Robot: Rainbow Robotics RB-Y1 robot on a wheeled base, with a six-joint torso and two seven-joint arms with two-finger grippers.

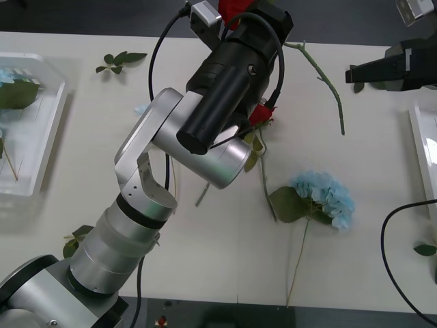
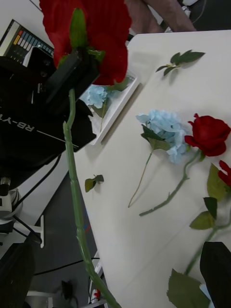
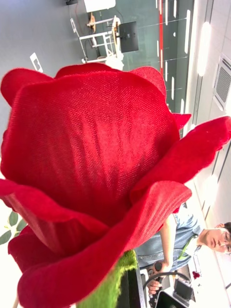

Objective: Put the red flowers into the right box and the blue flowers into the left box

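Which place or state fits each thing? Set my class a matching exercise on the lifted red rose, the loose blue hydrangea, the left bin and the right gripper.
Things:
1. red fabric rose on a long green stem
2. fluffy pale-blue hydrangea head
3. white slotted plastic left bin
4. right gripper

States:
A. lies on the table
B. hovers near the white right tray
C. clamped in the left gripper
D. holds a blue flower

Pairs: 1-C, 2-A, 3-D, 4-B

A hydrangea point(image 1: 326, 198) lies on the table point(image 1: 218, 260) right of centre, near side. Roses point(image 1: 259, 116) lie just behind it. The left box point(image 1: 34, 137), far left, holds another hydrangea point(image 1: 5, 76). The right box point(image 1: 425, 150) sits at the right edge.
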